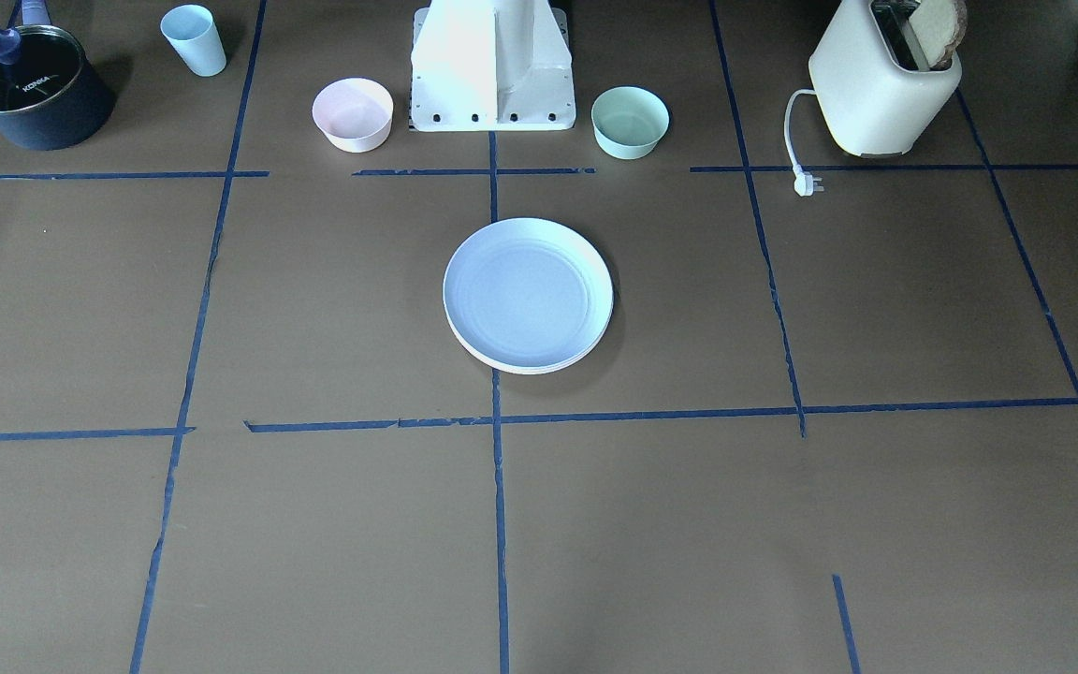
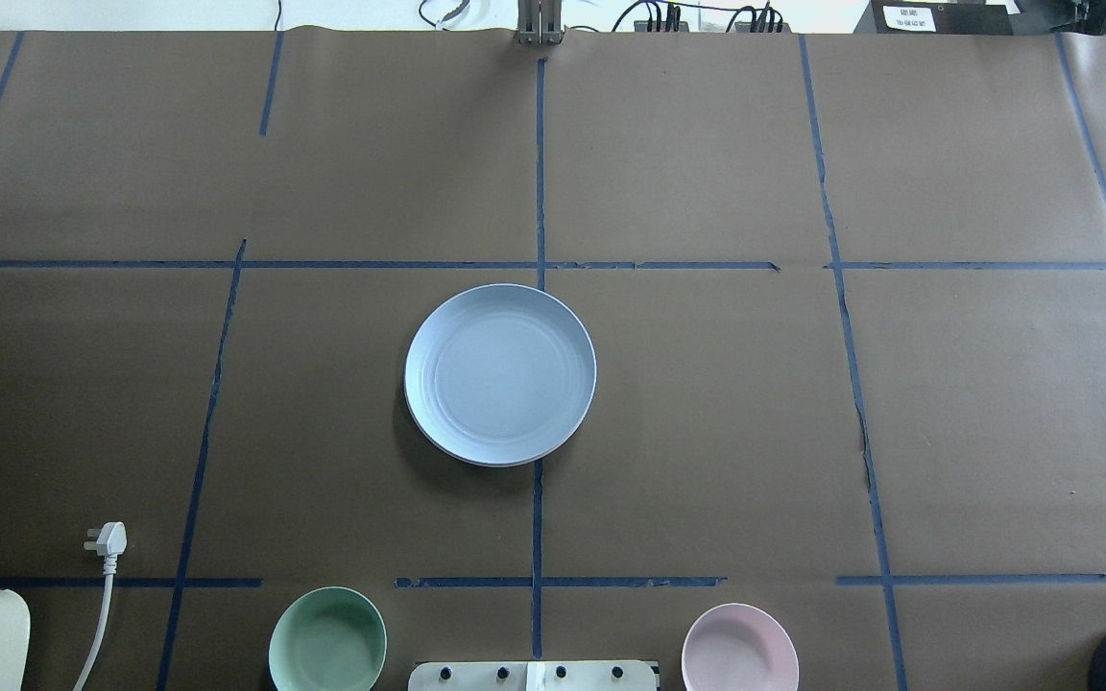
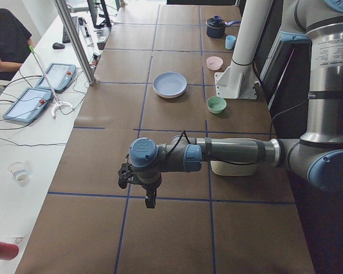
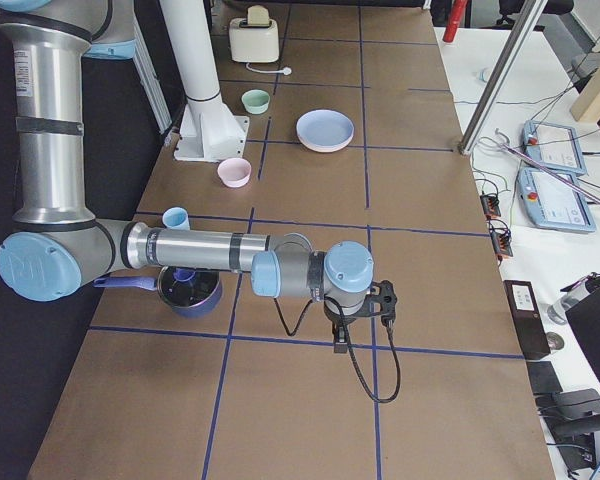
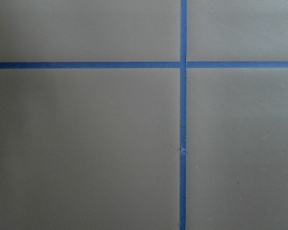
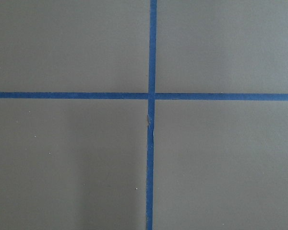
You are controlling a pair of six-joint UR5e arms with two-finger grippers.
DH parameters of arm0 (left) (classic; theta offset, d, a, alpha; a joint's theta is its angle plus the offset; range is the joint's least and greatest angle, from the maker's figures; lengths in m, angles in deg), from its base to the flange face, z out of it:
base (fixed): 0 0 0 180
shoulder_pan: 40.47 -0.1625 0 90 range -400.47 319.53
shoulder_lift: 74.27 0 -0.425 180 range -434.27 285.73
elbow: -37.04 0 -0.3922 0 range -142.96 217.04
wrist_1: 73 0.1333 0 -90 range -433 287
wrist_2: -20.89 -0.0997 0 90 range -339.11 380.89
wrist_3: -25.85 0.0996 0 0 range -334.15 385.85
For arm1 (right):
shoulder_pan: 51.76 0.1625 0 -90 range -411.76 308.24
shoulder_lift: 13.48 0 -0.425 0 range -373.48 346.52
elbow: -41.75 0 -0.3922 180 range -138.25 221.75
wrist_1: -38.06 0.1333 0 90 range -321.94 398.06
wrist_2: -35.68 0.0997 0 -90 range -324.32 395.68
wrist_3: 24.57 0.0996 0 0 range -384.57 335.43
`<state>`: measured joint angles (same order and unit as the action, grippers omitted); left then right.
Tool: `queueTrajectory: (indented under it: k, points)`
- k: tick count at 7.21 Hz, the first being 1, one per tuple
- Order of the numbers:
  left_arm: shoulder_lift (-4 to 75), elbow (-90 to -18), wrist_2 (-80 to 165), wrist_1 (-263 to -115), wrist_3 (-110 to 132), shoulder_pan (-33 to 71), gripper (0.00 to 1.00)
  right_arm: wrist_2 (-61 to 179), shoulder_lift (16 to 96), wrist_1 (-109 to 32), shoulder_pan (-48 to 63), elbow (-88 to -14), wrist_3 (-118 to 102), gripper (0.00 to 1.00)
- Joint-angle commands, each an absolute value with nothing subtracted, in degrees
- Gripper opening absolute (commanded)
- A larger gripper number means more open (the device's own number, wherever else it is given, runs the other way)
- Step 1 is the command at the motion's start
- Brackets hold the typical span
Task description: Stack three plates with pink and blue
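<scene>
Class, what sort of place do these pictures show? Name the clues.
Probably a robotics lab: the left arm over a tape-gridded table, control tablets alongside, the blue plate as a prop.

Lower plates [image 1: 525, 369] mostly hidden beneath the blue plate [image 1: 527, 292].

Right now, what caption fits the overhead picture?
Light blue plate in the middle, green bowl and pink bowl flanking the robot's base.
</scene>
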<state>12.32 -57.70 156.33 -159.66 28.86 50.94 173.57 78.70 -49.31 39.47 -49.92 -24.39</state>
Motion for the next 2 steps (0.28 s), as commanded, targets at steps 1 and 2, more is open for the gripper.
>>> queueTrajectory:
  k: [1, 2]
  points:
    - [12.4, -57.8, 156.3, -159.8, 28.9, 50.9, 1.00, 173.6, 78.6, -49.3, 39.5, -50.1, -24.3, 1.00]
    - [12.4, -57.8, 156.3, -159.8, 29.1, 50.9, 1.00, 173.6, 78.6, -49.3, 39.5, -50.2, -24.3, 1.00]
